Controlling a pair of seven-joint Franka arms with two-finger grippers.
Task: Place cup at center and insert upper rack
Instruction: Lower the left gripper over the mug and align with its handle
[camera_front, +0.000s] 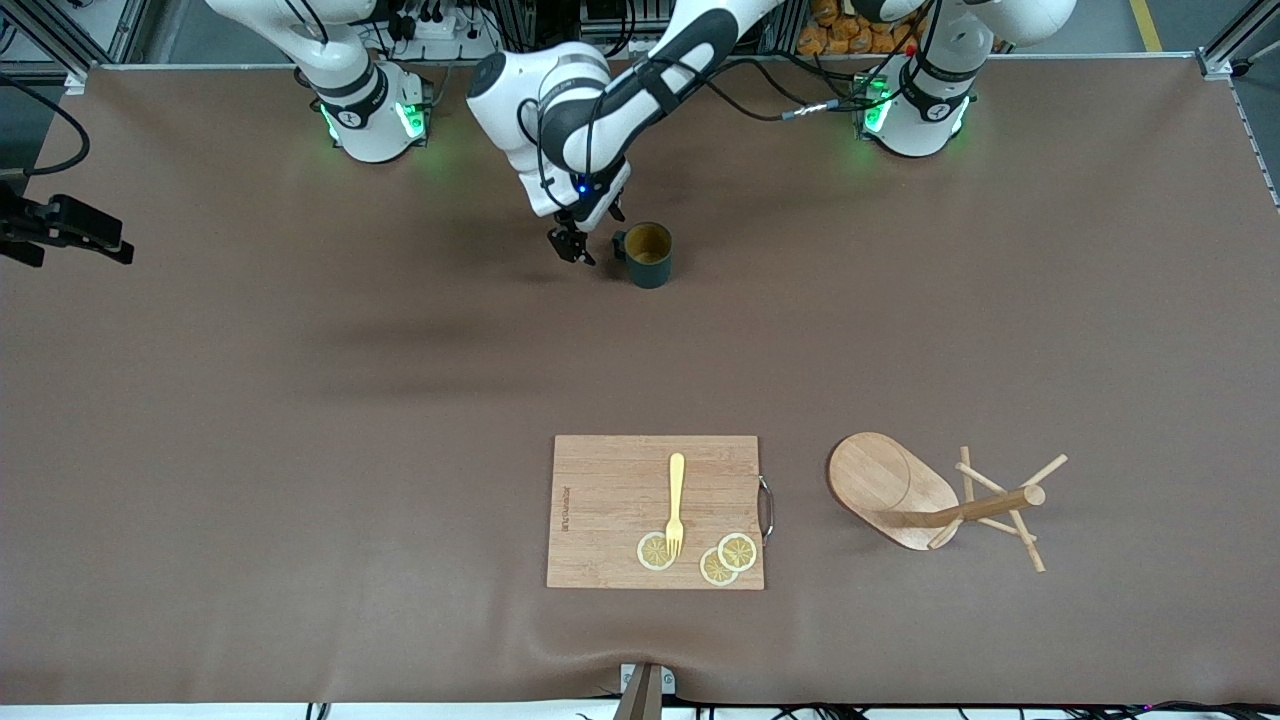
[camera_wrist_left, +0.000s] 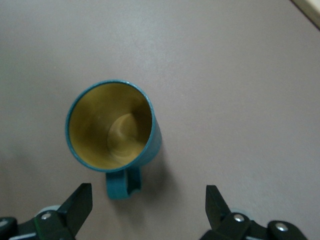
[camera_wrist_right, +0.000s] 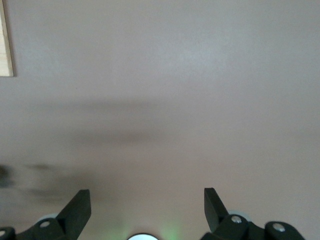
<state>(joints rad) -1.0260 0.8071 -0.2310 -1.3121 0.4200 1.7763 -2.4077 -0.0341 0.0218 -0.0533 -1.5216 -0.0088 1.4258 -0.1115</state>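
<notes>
Left end effector (camera_front: 578, 243) hangs wide apart just beside the cup (camera_front: 646, 255), handle facing it (upright, near the bases); right end effector (camera_wrist_right: 147, 210), also apart, waits.

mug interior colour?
Yellowish-tan inside the dark teal ribbed mug; clearest in the left wrist view.

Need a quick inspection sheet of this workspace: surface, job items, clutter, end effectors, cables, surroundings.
Surface: brown table mat, bare over most of its area.
Job's things: dark teal ribbed cup upright near the bases; light wooden mug-tree rack standing upright.
Clutter: rectangular wooden cutting board with yellow fork and lemon slices.
End effectors: left end effector open, beside the cup's handle; right end effector open over bare mat.
Cables: black cables by the bases.
Surroundings: black camera mount at the right arm's end.
</notes>
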